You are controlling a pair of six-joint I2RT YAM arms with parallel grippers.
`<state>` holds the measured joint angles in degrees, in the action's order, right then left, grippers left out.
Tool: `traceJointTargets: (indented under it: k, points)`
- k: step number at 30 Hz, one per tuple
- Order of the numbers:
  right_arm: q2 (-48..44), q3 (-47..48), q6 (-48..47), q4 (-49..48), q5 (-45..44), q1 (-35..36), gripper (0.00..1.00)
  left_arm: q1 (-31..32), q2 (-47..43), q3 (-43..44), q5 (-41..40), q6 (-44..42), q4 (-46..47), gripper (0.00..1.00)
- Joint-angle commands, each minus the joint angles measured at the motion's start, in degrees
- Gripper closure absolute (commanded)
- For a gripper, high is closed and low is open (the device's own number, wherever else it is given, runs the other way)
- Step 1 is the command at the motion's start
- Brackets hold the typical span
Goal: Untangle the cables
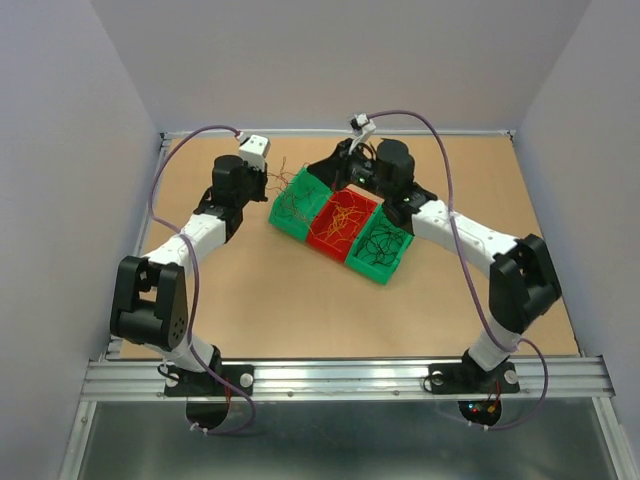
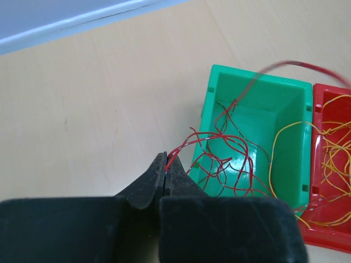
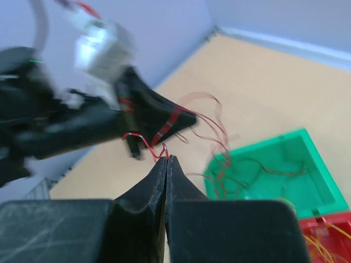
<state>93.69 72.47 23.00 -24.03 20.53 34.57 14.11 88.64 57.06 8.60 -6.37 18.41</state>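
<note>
The left fingers (image 2: 165,167) are squeezed shut on one thin red strand (image 2: 181,146), right at their tips. The right fingers (image 3: 166,164) are squeezed shut too. They pinch a red strand well apart from the left ones. It looks like the same strand, with a stretch between the two grips, but I cannot tell for sure.

From the fingers, the strand runs to a curly clump of red cables (image 2: 230,164). The clump sits in a green bin (image 2: 249,76), and some loops hang over its rim. A red bin (image 2: 323,236) touches that bin and holds yellow and orange strands (image 2: 334,159). Past it is a second green bin (image 1: 372,268) with black strands (image 1: 383,240). The three bins stand in a row on the bench (image 1: 300,310), between the two arms.

I think these cables are very light and springy. They are much thinner than a finger, so one could slip out of a grip. Their curls will likely hook on each other, so a fast pull may drag the whole clump out, or even tug the bin along. The best place to hold is probably near a free end. Then the strand can be pulled slowly away from the clump.
</note>
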Motion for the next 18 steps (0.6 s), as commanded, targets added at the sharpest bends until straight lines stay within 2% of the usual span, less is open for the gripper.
traceJointTargets:
  k: [1, 5, 12, 18]
  points:
    - [9.63, 9.34, -1.55, 16.75, -6.20, 0.32, 1.00, -0.13, -5.22, -1.42, -3.33, 0.22, 5.57, 1.00]
    - [16.86, 19.35, -3.32, 31.22, -22.00, 3.57, 0.99, -0.22, -7.60, -3.97, -2.19, 1.18, 8.39, 1.00]
    - [28.99, 31.23, -3.93, 38.34, -23.96, 5.77, 0.99, 0.04, -6.21, -4.15, 2.47, 0.40, 8.22, 1.00]
    - [39.53, 45.64, -7.27, 52.58, -25.97, 7.53, 0.98, 2.06, -0.93, -1.34, 2.74, -1.09, 6.02, 1.00]
